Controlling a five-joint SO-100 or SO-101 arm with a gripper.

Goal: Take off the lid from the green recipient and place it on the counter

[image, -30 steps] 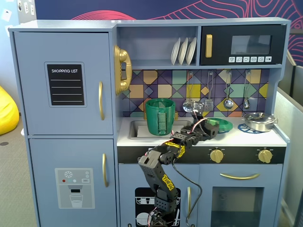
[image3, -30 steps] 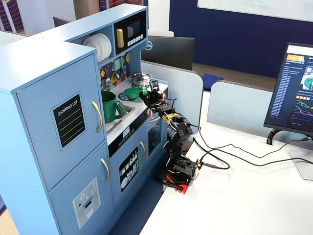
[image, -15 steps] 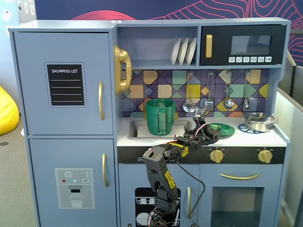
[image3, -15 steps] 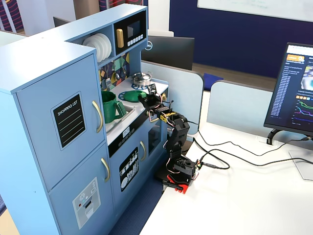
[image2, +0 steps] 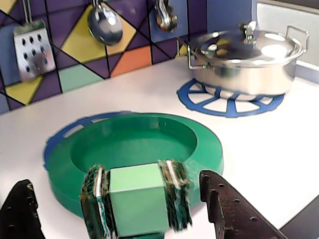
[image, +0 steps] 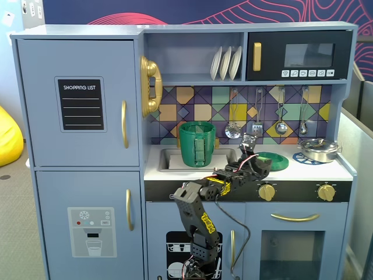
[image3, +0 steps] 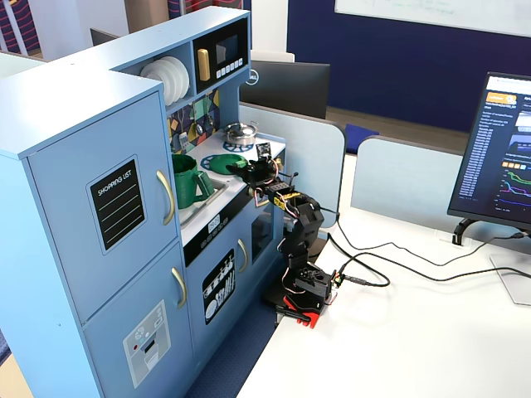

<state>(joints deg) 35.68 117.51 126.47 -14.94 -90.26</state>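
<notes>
Released, the pincer (image2: 119, 209) stands with its dark fingers (image2: 234, 209) apart on both sides of the handle tab (image2: 138, 205) of the lid (image2: 199, 149). This lid lies flat on the white worktop (image2: 259, 154), over a blue burner ring. Both fixed views show the green recipient (image: 197, 143), uncovered in the sink (image: 169, 158).

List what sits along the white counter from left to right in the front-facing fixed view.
green recipient standing in the sink → lid lying flat on the counter → silver pot on the blue burner ring.
</notes>
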